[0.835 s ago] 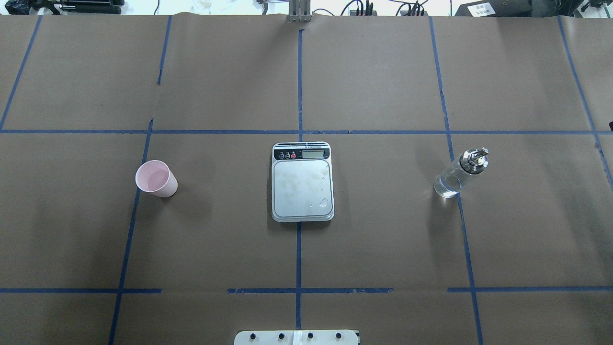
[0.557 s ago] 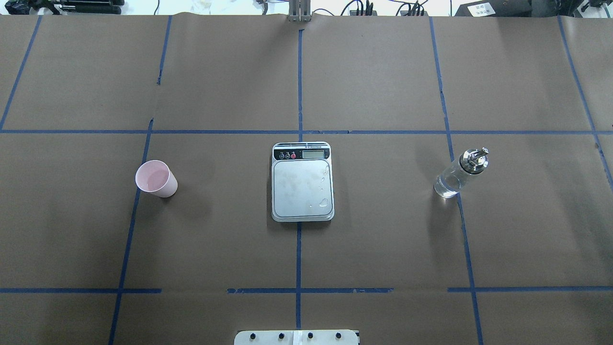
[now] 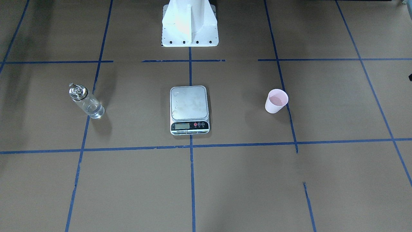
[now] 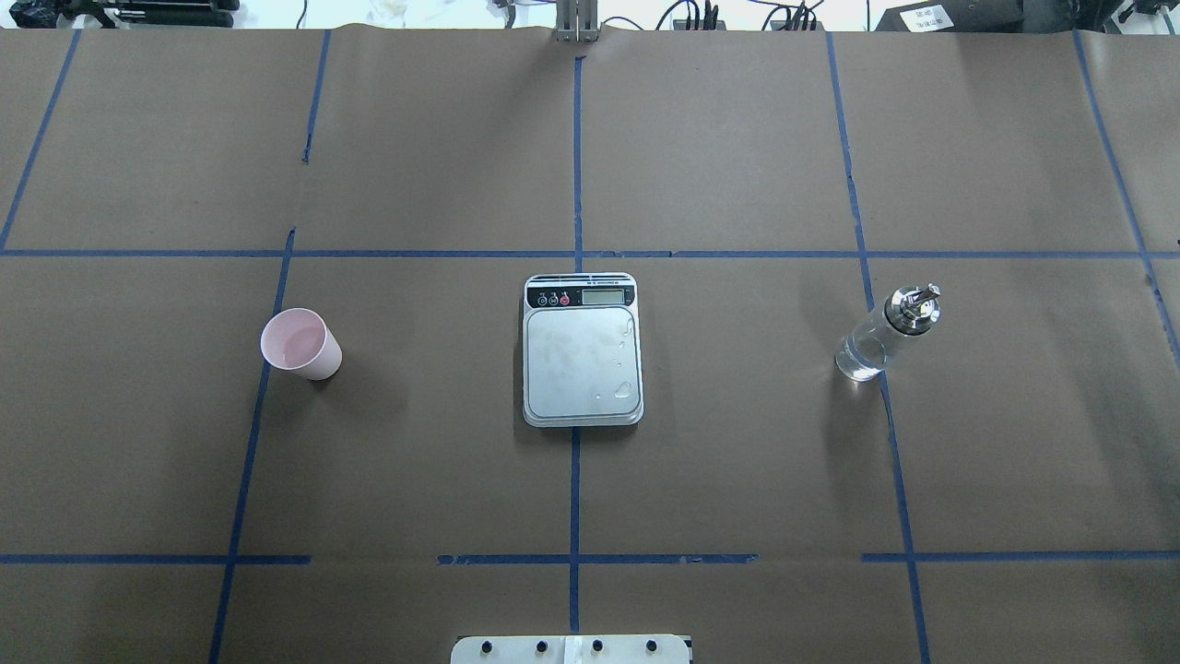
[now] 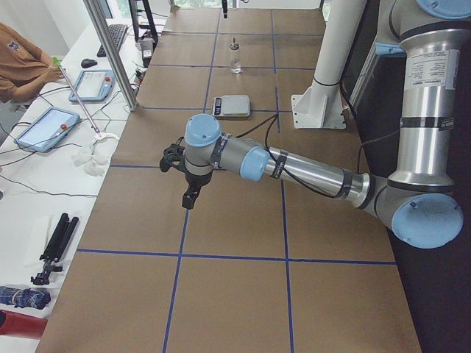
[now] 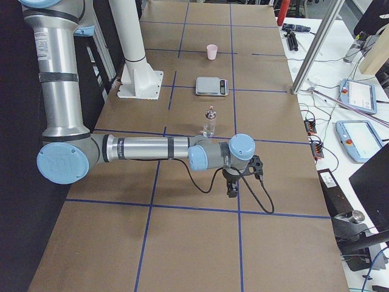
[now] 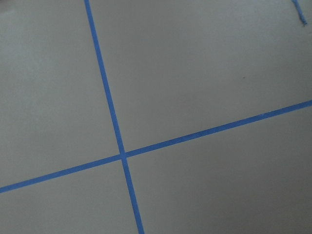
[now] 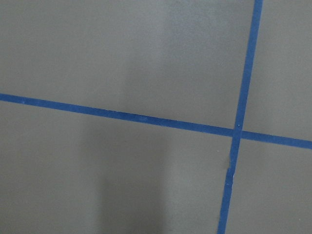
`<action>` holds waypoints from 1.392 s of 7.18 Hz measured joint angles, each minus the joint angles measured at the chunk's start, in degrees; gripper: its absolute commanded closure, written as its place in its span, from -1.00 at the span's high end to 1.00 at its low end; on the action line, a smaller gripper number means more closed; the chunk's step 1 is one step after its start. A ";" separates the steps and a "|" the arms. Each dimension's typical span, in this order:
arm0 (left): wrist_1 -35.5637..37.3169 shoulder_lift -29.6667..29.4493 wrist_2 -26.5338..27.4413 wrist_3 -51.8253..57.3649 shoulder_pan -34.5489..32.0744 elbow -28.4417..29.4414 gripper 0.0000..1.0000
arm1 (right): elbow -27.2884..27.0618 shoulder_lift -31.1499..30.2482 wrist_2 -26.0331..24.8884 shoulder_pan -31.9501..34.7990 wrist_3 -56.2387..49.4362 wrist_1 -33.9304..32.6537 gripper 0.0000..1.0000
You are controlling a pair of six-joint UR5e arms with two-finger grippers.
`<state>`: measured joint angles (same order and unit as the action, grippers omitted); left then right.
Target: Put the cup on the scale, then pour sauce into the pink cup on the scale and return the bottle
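Note:
The pale pink cup (image 4: 300,343) stands upright on the brown table, left of the scale (image 4: 581,360); it also shows in the front view (image 3: 276,101). The scale's steel platform holds nothing but a few water drops. The clear glass bottle (image 4: 880,337) with a silver pourer stands upright to the right, with clear liquid low inside. My left gripper (image 5: 190,198) hangs over the table's left end, far from the cup. My right gripper (image 6: 231,188) hangs over the right end, near side of the bottle (image 6: 209,121). Both show only in side views; I cannot tell if they are open or shut.
The white robot pedestal (image 3: 190,22) stands at the table's near edge in front of the scale. Blue tape lines grid the brown paper. A side bench with tablets (image 5: 44,126) and a seated person (image 5: 22,59) runs along the far side.

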<state>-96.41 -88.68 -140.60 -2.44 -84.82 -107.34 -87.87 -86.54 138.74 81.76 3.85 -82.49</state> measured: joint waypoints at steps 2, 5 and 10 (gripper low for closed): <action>-6.38 0.07 -8.81 -6.66 5.23 0.79 1.00 | 0.76 -0.61 2.45 -0.11 -0.49 2.97 1.00; -20.12 -4.81 2.11 -40.60 24.70 1.48 1.00 | 0.71 -0.92 8.93 -1.19 0.58 7.67 1.00; -22.16 -10.37 15.47 -61.73 39.81 5.28 0.98 | -0.64 -0.52 9.97 -4.34 7.37 9.96 1.00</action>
<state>-118.57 -99.04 -125.13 -64.17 -45.01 -102.06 -88.51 -87.06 148.70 77.42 11.22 -72.52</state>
